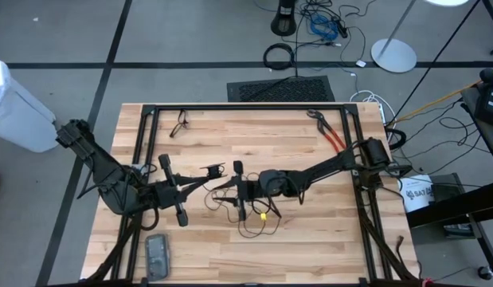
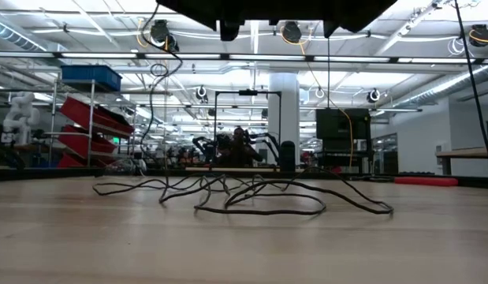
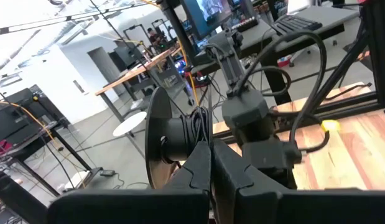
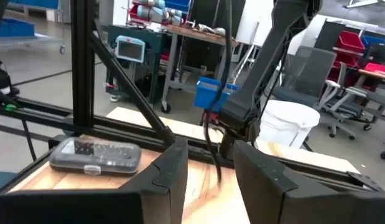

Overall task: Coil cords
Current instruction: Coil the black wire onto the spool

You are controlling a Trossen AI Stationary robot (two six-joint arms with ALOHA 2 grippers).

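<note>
We see the cord (image 1: 258, 219) lying in loose loops at the middle of the bench (image 1: 310, 247), lower centre of the high frame, with a small yellow piece (image 1: 264, 214) on the right arm's own cable above it. In the low view it sprawls flat across the wood (image 2: 259, 207). The left claw (image 1: 210, 171) hangs left of centre, fingers (image 3: 195, 171) pressed together, gripping the rim of a black spool of cord in its wrist view. The right claw (image 1: 237, 189) sits just beside the tangle, fingers (image 4: 170, 168) parted narrowly with a strand hanging in the gap. Red pliers (image 1: 330, 131) lie upper right; a grey case (image 1: 158, 255) lower left.
</note>
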